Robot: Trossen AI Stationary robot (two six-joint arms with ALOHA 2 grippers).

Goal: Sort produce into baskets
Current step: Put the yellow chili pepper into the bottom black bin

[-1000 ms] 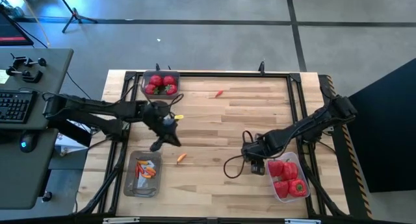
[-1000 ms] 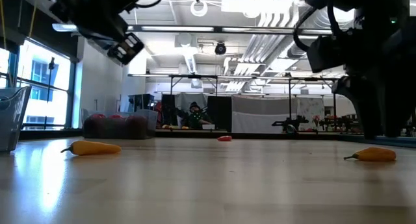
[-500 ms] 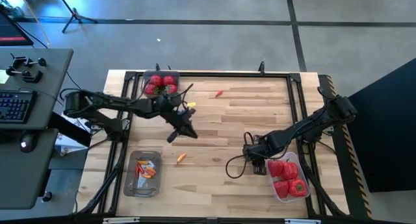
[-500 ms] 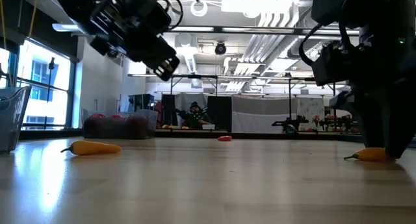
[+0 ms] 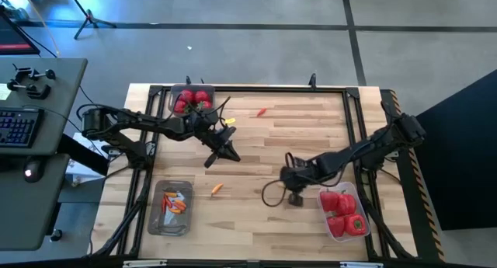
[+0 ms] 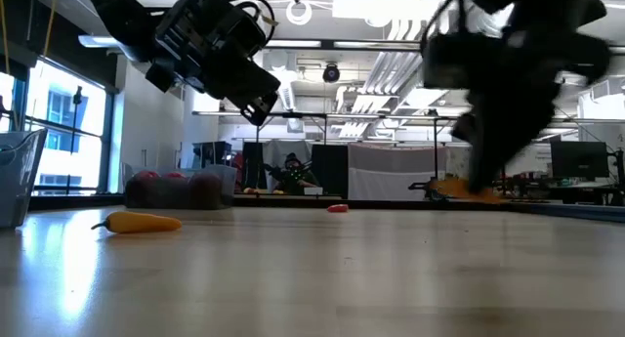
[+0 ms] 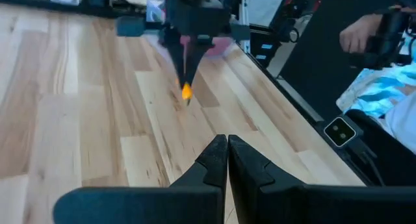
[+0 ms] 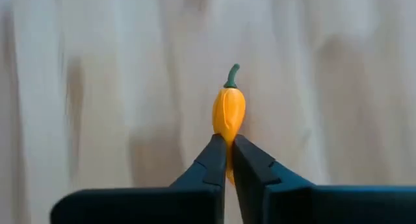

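Three clear tubs on the table, listed from the strawberry tub (image 5: 192, 99). Left gripper (image 5: 231, 153): just right of and below it, fingers together, empty. Pepper-piece tub (image 5: 172, 208): well below. Right gripper (image 5: 281, 173): far right of it, clamped on an orange mini pepper (image 8: 229, 113). Bell pepper tub (image 5: 342, 214): beyond. Step: pepper grasped; next, probably hand it to the left gripper.

From my remote seat I see a grey concrete floor (image 5: 256, 50) around the rig, a desk (image 5: 35, 155) with a keyboard (image 5: 19, 128) at nine o'clock, bright windows (image 6: 59, 122) at nine o'clock, and ceiling pipes (image 6: 342, 44) overhead.
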